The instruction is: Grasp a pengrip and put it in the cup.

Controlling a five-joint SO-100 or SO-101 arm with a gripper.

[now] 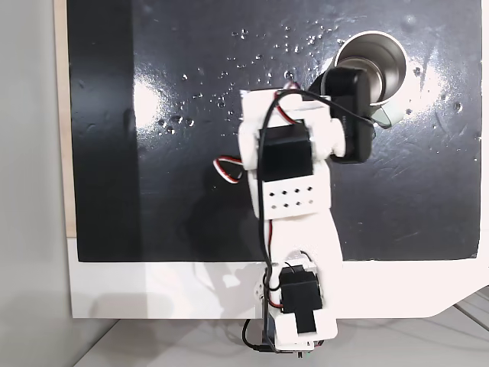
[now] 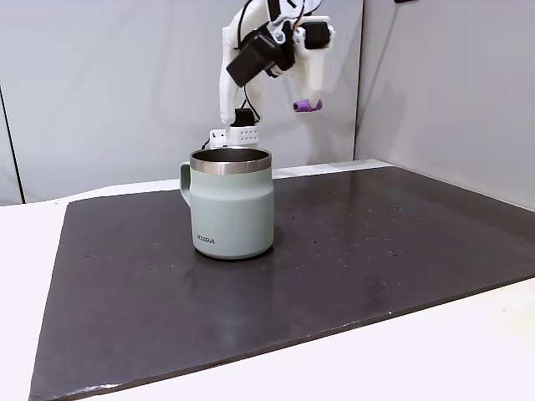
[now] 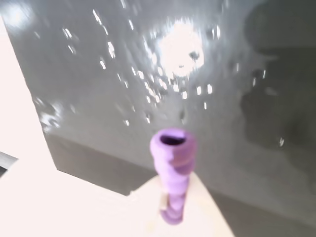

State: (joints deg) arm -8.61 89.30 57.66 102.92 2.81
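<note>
The purple pengrip (image 2: 307,106) hangs high above the mat with my gripper (image 2: 306,102) shut on it. In that fixed view it is up and to the right of the cup (image 2: 231,205), a pale grey-green mug with a steel rim standing upright on the mat, handle to the left. From above, the cup (image 1: 384,60) sits at the far right of the mat, partly covered by the arm's black motor (image 1: 350,115). The wrist view shows the pengrip (image 3: 172,163) end-on, lying against a white finger (image 3: 197,217), over blurred shiny mat.
A black mat (image 2: 376,242) covers most of the white table (image 1: 153,290). The white arm (image 1: 294,199) reaches from the table's near edge across the mat. Grey wall panels (image 2: 443,83) stand behind and to the right.
</note>
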